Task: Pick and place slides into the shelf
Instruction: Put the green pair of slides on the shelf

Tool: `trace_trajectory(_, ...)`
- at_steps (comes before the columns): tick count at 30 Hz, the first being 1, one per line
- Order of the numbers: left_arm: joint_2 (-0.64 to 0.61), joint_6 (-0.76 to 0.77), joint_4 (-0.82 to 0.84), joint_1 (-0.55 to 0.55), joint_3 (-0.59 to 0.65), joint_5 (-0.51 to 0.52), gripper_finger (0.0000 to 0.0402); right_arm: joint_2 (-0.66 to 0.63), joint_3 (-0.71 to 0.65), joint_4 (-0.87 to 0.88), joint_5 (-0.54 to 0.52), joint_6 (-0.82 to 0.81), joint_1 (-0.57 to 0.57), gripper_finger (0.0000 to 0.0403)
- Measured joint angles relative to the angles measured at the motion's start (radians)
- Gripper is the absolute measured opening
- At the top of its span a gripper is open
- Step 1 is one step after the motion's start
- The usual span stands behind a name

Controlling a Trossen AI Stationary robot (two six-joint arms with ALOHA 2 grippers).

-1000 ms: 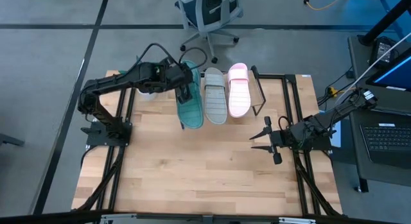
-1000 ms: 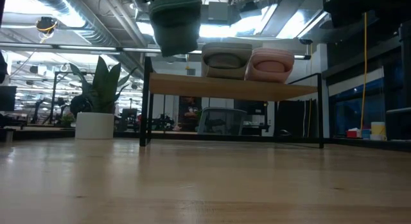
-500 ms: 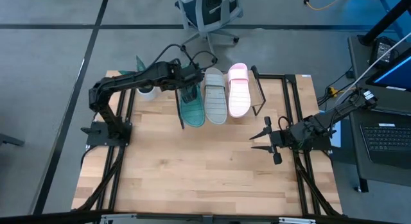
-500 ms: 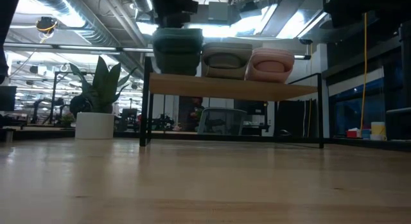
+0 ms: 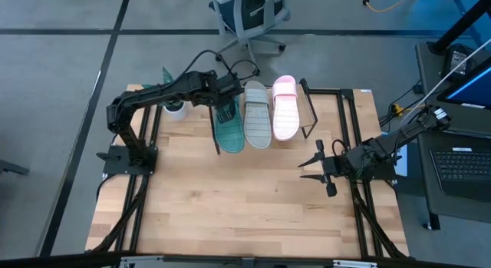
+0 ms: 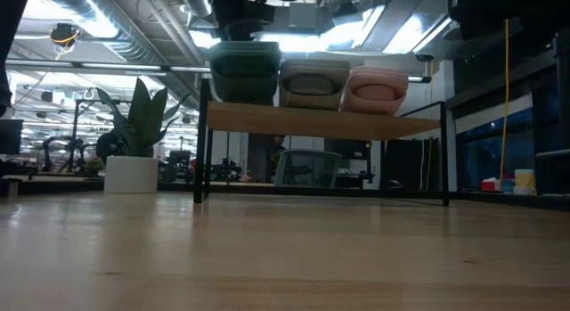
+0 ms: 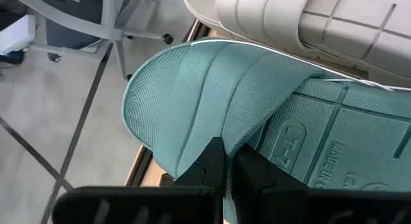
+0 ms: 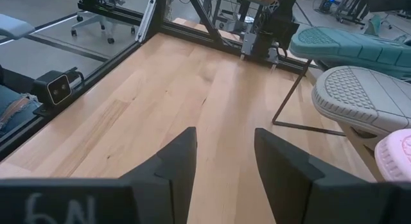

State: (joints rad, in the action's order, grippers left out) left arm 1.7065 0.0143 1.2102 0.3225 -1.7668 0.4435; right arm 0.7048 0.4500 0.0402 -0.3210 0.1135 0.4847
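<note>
The teal green slide (image 5: 229,131) lies on the shelf (image 6: 321,121), leftmost in the row, close beside the grey slide (image 5: 257,114); the pale pink slide (image 5: 285,108) is rightmost. In the low view the teal slide (image 6: 242,70) rests on the slanted board. My left gripper (image 5: 225,108) is over the teal slide's far half, shut on it. My right gripper (image 5: 317,165) waits open above the table's right side, clear of the shelf's black wire frame (image 5: 310,114). My left gripper (image 7: 226,169) pinches the edge of the teal slide's wide strap (image 7: 205,131) between its two fingers. The fingers come from above, pointing down. The slide lies on the shelf board next to the grey slide (image 7: 302,18).
A potted plant (image 6: 134,151) stands at the table's far left corner. An office chair (image 5: 249,14) is beyond the far edge and a laptop (image 5: 460,164) is off to the right. Bare wooden tabletop (image 5: 230,199) stretches in front of the shelf.
My left gripper, shut on the teal slide, has moved down and a little toward the table's right. The slide hung above the shelf's left end a second ago; it has come down onto the board beside the grey slide and has stayed there for the last half second.
</note>
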Motion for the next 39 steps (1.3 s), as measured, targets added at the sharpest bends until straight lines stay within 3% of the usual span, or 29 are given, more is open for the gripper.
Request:
trace_trajectory(18,0.074,-0.030,0.010,0.000,0.002,-0.011,0.0008,0.000,0.000,0.010,0.000,0.001,0.000,0.0158)
trace_trajectory(33,0.067,-0.053,0.013,-0.001,0.002,-0.001,0.0007,0.000,0.000,0.023,0.000,0.001,0.000,0.0158)
trace_trajectory(39,0.067,-0.053,0.011,-0.002,0.002,-0.016,0.0031,0.000,0.000,0.032,0.000,0.001,0.000,0.0158)
